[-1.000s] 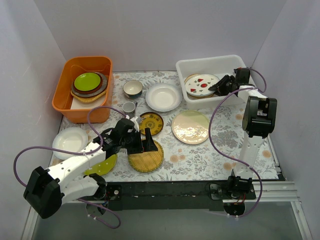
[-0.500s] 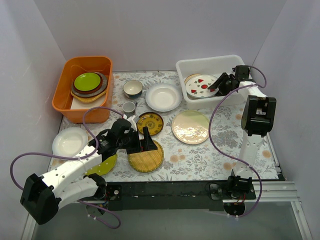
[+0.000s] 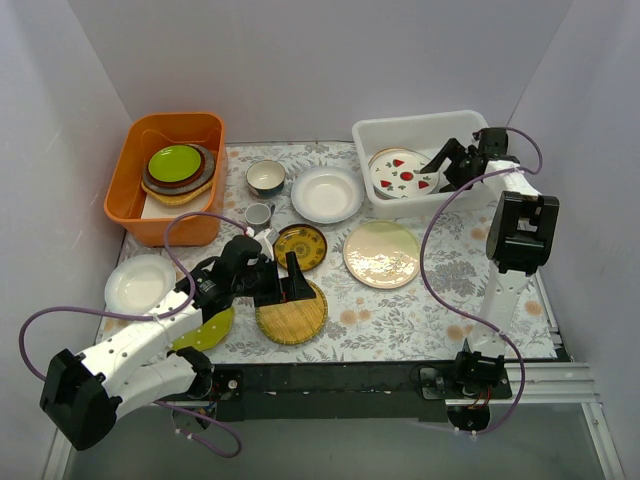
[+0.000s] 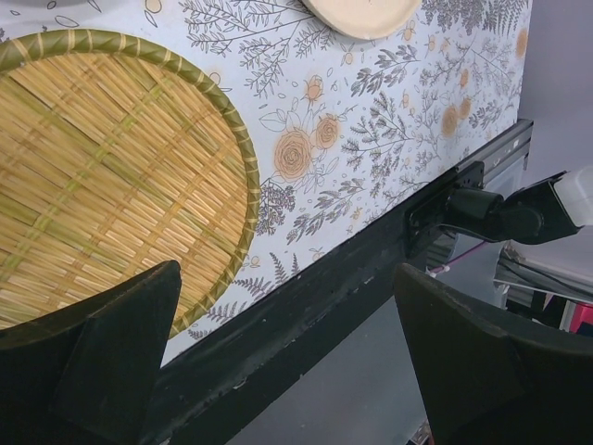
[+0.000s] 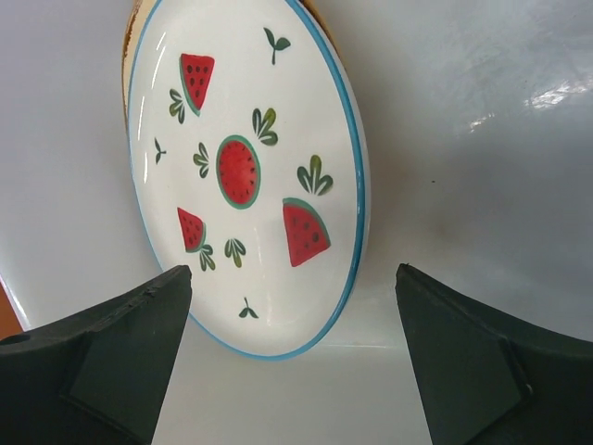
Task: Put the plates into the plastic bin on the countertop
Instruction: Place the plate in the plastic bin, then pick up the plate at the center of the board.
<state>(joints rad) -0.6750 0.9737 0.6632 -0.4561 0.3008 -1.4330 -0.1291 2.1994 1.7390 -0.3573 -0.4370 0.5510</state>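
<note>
The white plastic bin stands at the back right of the countertop. A white plate with red fruit lies in it on top of a cream plate. My right gripper hangs open just off that plate's near rim, touching nothing. My left gripper is open and empty over the near edge of the woven-straw plate. A glossy cream plate, a small brown-and-yellow plate and two white plates lie on the cloth.
An orange tub at the back left holds a lime plate on other dishes. A teal-lined bowl and a grey cup stand beside it. Another lime plate lies partly under my left arm. The black base rail borders the near edge.
My right gripper has opened and let go of the fruit plate, which now rests in the bin, and has drawn back to the right. My left arm shifted slightly.
</note>
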